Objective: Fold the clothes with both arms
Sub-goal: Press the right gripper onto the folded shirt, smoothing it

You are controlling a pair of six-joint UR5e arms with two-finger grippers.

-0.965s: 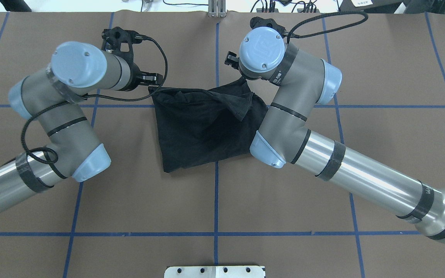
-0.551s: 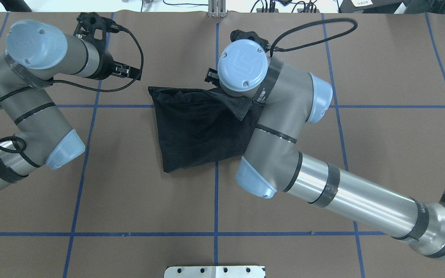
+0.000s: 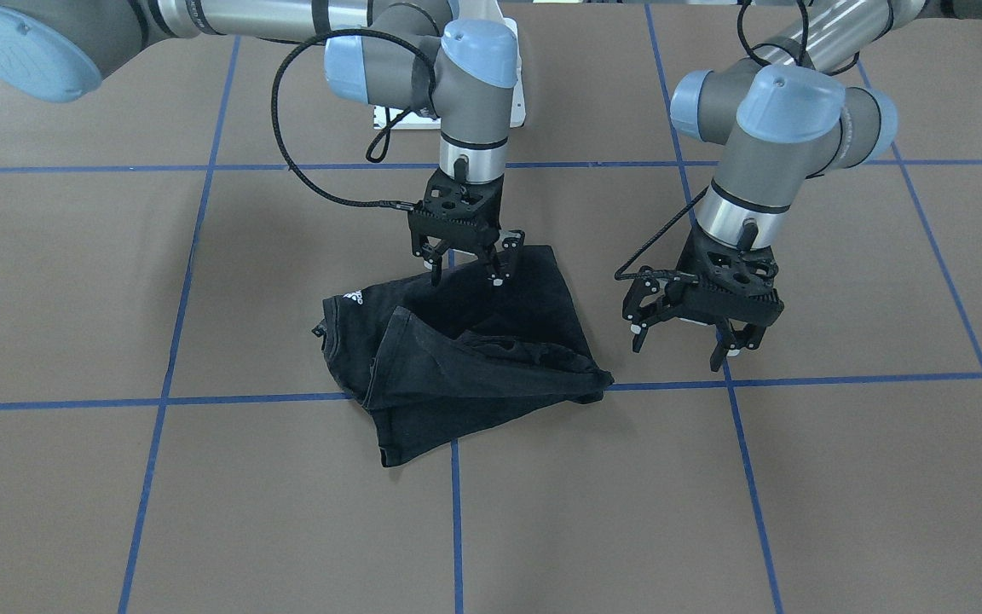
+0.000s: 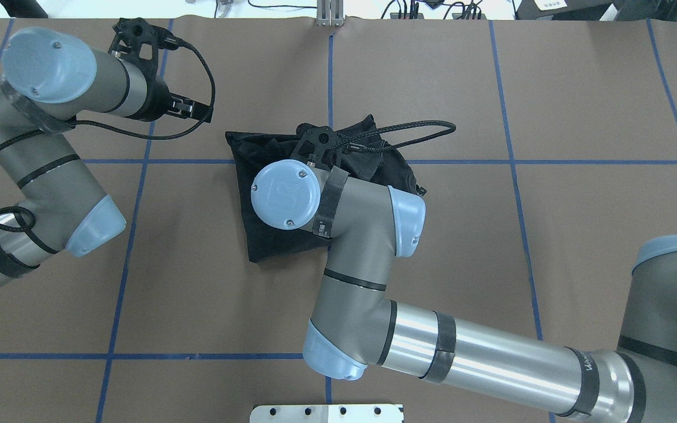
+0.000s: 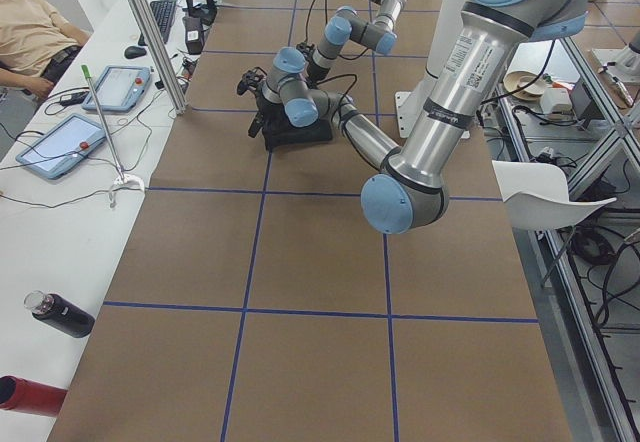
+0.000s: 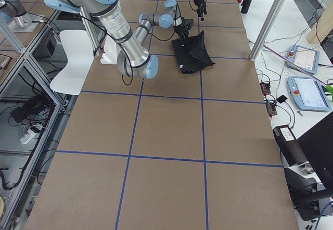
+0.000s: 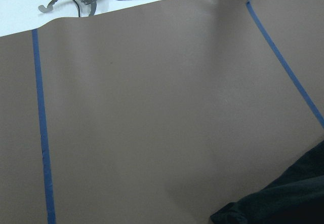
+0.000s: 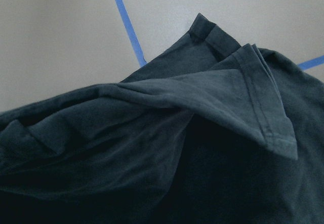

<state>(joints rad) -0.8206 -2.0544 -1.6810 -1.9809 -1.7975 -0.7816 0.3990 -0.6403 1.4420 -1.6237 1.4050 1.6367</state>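
The black T-shirt [image 3: 474, 358] lies in a folded bundle at the table's middle, with its white collar logo [image 3: 353, 297] showing and its print hidden. It also shows in the overhead view [image 4: 268, 158] and fills the right wrist view [image 8: 177, 148]. My right gripper [image 3: 467, 275] hangs open and empty just above the shirt's edge nearest the robot. In the overhead view it is hidden under its own wrist. My left gripper [image 3: 687, 341] is open and empty, above bare table beside the shirt. In the overhead view it [image 4: 196, 110] is left of the shirt's far corner.
Blue tape lines [image 4: 329, 82] grid the brown table cover. The white base plate [image 4: 327, 413] sits at the near edge and a metal bracket [image 4: 329, 14] at the far edge. Tablets [image 5: 60, 147] and bottles [image 5: 55, 314] lie on the operators' side bench.
My left gripper pulled away to the left from the shirt's far left corner. My right arm swung left from the far right corner to above the shirt, and the shirt's right part now lies folded inward.
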